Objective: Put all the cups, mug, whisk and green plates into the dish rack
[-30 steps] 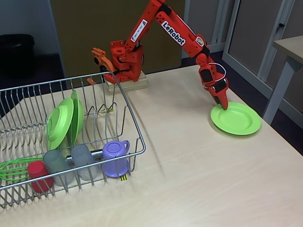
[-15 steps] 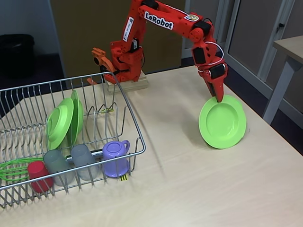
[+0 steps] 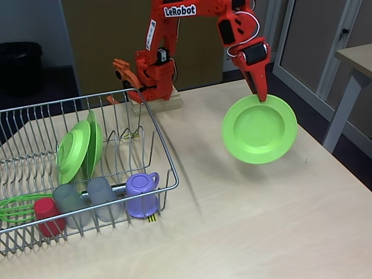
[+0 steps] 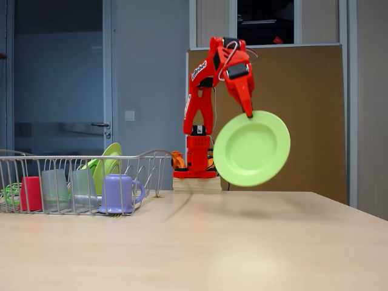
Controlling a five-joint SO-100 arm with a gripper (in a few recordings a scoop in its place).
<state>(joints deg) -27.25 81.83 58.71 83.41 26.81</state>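
My red gripper (image 3: pixel 261 93) (image 4: pixel 248 111) is shut on the top rim of a green plate (image 3: pixel 259 129) (image 4: pixel 251 148), which hangs on edge well above the table, right of the dish rack (image 3: pixel 165 152) (image 4: pixel 151 159). Inside the rack two more green plates (image 3: pixel 74 150) (image 4: pixel 107 162) lean upright. Along its front stand the red cup (image 3: pixel 47 216) (image 4: pixel 31 193), two grey cups (image 3: pixel 71 201) (image 4: pixel 54 188) and the purple mug (image 3: pixel 143 192) (image 4: pixel 119 193). The green whisk (image 3: pixel 16 208) (image 4: pixel 8 193) lies at the rack's left end.
The arm's base (image 3: pixel 152 87) is clamped to a wooden block at the table's back edge. A second table (image 3: pixel 354 64) stands to the right. Bare tabletop (image 3: pixel 261 221) stretches right of and in front of the rack.
The gripper has lifted the green plate off the table at the right, tipping it upright, and carried it up and leftward. Everything in the rack has stayed put.
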